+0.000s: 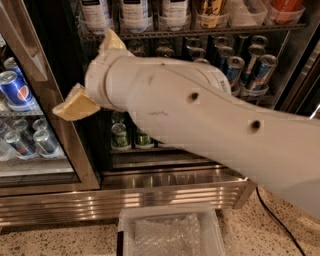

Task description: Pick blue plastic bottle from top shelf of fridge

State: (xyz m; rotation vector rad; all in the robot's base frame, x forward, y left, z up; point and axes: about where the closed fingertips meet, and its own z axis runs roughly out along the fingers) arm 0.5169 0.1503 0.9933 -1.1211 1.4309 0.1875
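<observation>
The gripper is in front of the fridge, at the left side of its open compartment and just below the top shelf. Its two tan fingers stand wide apart: one points down and to the left, over the frame of the neighbouring cooler, and the other points up toward the front edge of the shelf. Nothing is between them. The thick white arm crosses the view from the lower right and hides much of the middle racks.

The blue plastic bottle stands upright on the top shelf, at the far left, in a clear lane tray. Only its lower part with the white label and a dark band is visible. Two more bottles with the same kind of label stand to the right of it, so which one is meant is perhaps not certain. Further right is an amber bottle with a gold label.

Below, drink cans fill the wire racks. On the left, a Pepsi can shows in the other cooler. On the near floor lies a clear bin.
</observation>
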